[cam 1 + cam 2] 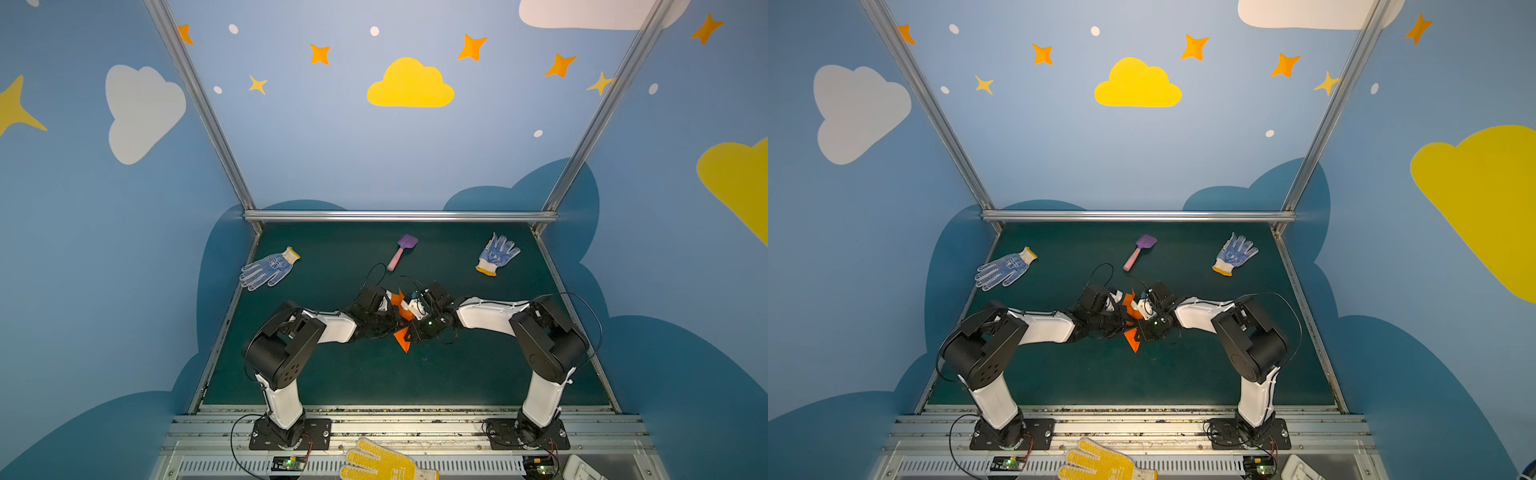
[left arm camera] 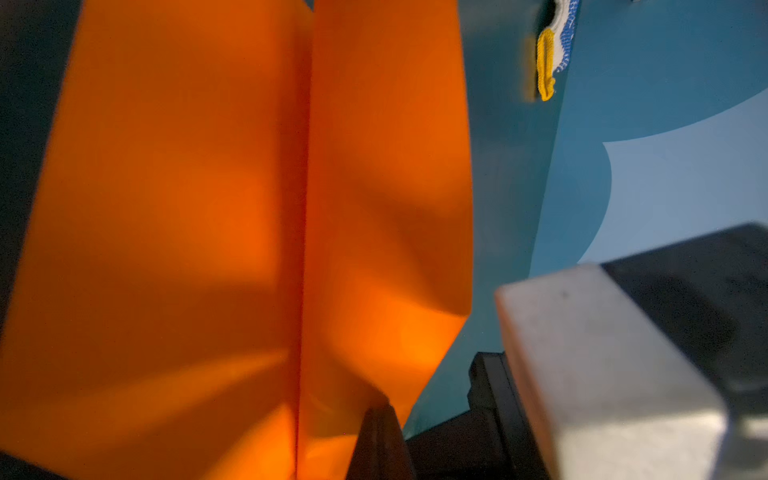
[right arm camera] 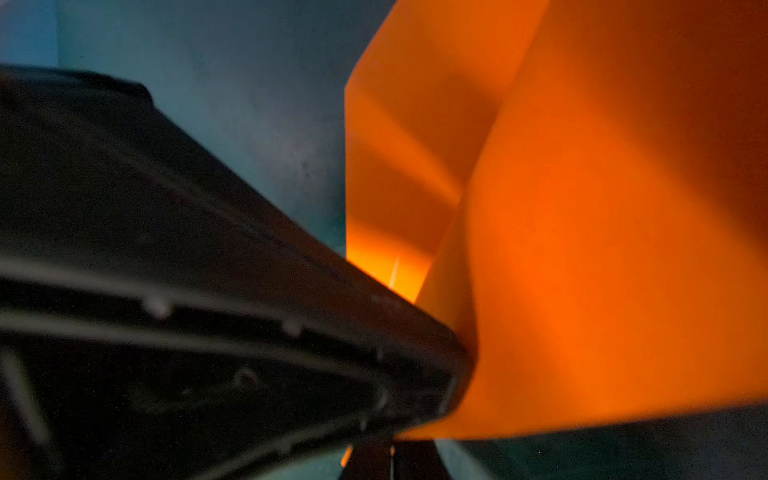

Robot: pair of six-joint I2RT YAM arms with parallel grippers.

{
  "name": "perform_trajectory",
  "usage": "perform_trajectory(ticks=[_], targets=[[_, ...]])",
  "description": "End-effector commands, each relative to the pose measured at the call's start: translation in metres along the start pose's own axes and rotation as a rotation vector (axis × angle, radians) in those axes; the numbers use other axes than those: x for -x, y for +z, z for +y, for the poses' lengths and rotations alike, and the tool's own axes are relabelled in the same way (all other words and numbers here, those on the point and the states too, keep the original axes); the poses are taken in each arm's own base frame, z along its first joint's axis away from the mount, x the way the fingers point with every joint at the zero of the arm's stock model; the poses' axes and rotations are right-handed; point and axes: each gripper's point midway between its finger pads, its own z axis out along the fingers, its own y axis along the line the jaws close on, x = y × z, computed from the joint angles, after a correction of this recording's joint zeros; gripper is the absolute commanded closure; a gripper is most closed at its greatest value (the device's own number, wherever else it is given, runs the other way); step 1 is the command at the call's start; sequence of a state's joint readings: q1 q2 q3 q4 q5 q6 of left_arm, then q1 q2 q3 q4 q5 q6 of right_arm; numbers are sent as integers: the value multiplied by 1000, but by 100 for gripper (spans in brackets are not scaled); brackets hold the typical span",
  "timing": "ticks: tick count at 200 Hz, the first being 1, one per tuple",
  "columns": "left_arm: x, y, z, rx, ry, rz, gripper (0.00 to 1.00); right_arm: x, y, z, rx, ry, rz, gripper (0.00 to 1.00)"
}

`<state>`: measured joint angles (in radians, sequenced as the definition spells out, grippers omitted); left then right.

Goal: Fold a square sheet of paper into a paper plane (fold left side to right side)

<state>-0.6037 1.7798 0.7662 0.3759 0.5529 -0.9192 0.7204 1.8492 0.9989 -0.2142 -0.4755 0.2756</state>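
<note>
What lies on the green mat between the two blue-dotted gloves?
A purple-headed spatula lies between the far-left glove and the far-right glove; both top views show it.

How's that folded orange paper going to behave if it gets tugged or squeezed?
Probably floppy: the folded orange paper bows and dents beside its crease in the left wrist view. Likely thin and light, since light glows through it. A hard tug would probably crumple or tear it.
</note>
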Motion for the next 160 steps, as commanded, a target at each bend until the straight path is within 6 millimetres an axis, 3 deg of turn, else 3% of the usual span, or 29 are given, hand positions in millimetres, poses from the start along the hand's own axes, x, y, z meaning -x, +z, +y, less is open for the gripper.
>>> perform_trajectory(ticks=[1,59,160], targets=[[-4,-9,-14,-45,28,-9,92,-16,10,-16,-51,23,67,100],[-2,-3,-18,-41,44,2,87,-14,11,-15,-48,24,71,100],[23,14,18,62,17,-65,92,-18,16,-15,-40,16,89,100]])
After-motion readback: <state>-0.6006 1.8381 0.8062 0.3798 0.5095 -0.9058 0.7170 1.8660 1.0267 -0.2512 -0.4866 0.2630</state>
